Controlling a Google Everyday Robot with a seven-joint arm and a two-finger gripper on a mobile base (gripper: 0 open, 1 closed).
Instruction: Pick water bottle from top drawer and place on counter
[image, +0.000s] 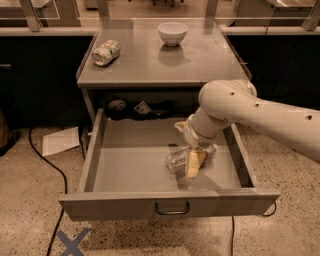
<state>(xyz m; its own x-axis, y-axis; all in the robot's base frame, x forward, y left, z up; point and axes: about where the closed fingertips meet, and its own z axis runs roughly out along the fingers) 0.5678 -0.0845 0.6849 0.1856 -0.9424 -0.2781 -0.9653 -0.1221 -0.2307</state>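
The water bottle (176, 161), clear and crinkled, lies on its side on the floor of the open top drawer (130, 167), right of centre. My gripper (187, 145) reaches down into the drawer from the right and is open. One tan finger (194, 163) stands against the bottle's near side and the other (179, 125) is behind it, so the bottle lies between them. The near finger hides the bottle's middle. The counter (150, 62) is above the drawer.
A crushed green-and-white can (106, 52) lies at the counter's left and a white bowl (172, 33) stands at its back. Dark items (137, 108) sit on the shelf behind the drawer. A cable and paper (59, 141) lie on the floor at left.
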